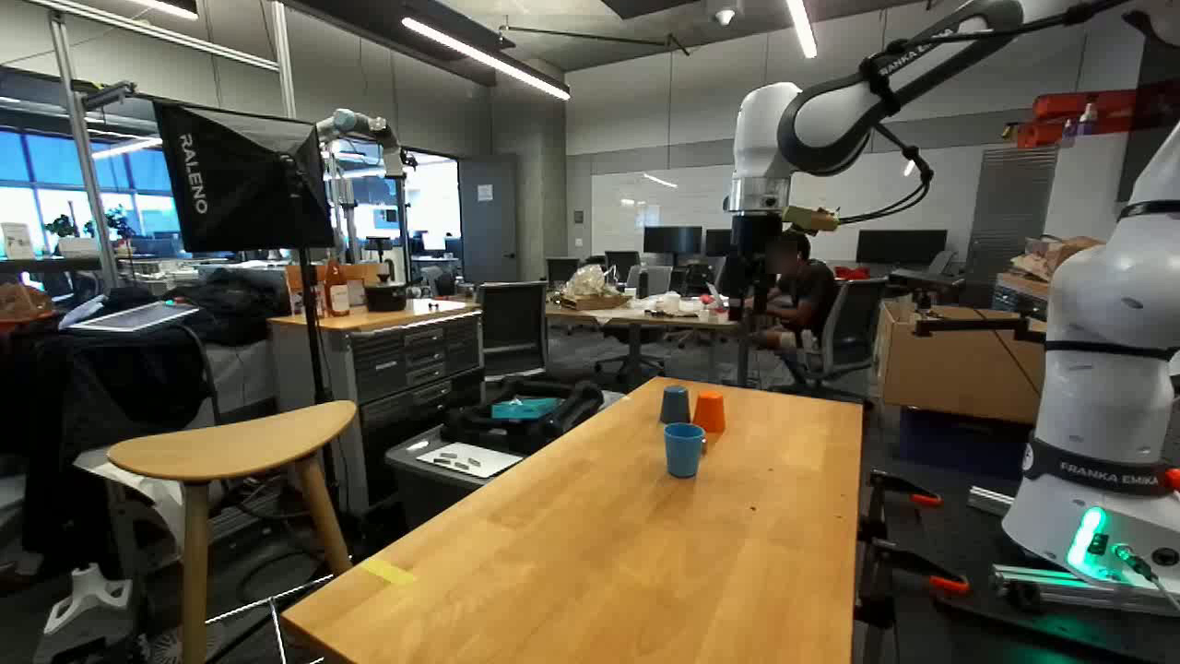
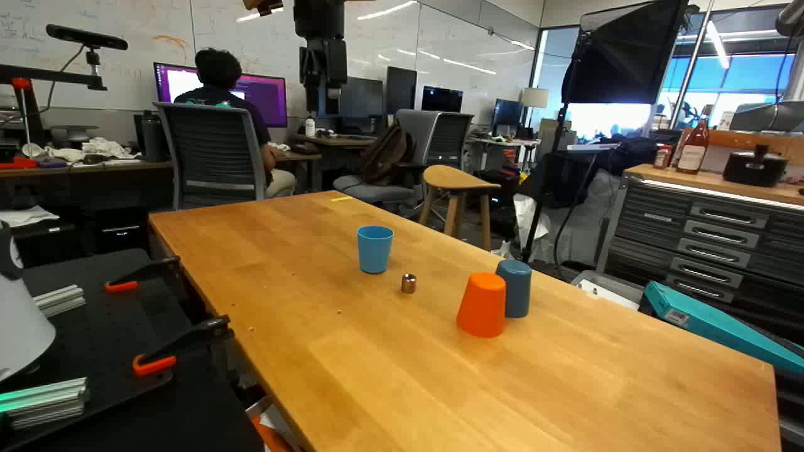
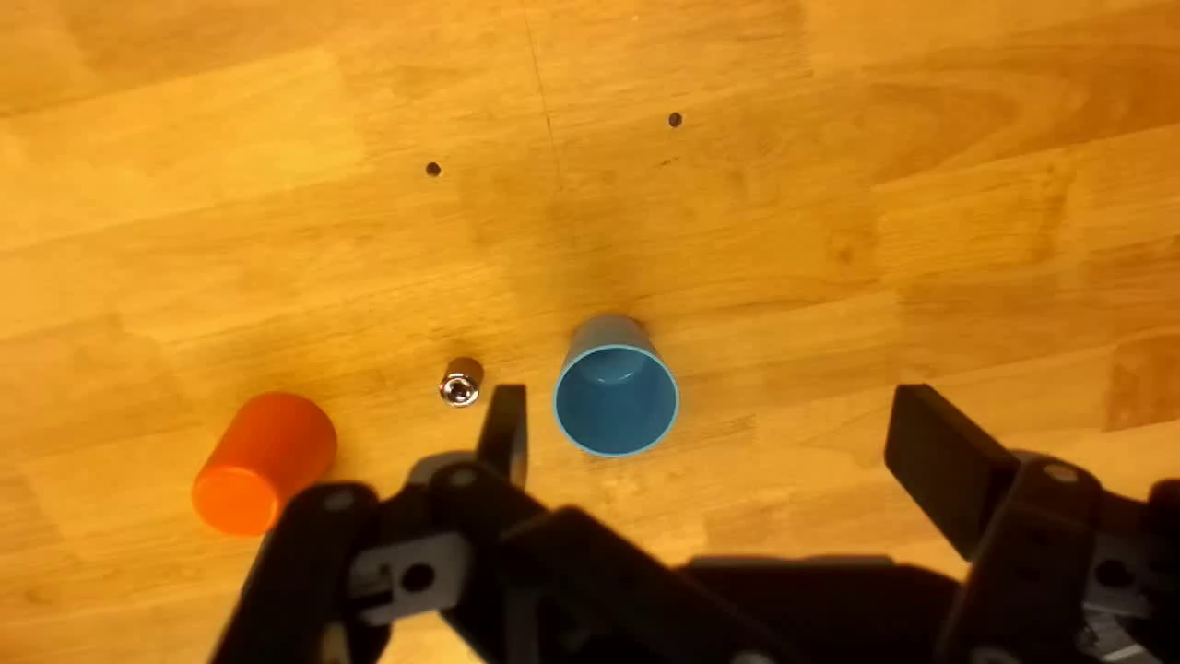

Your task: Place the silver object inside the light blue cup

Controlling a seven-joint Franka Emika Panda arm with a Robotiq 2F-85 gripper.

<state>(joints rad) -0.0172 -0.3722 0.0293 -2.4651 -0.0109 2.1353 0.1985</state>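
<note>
Near the blue cup (image 3: 616, 406), a silver cylinder (image 3: 461, 383) awaits pickup, seemingly the step at hand, as the gripper (image 3: 710, 406), jaws wide, likely must line up and descend.

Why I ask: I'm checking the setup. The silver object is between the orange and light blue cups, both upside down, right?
No: the wrist view shows the light blue cup upright. The silver object is between it and the upside-down orange cup.
</note>
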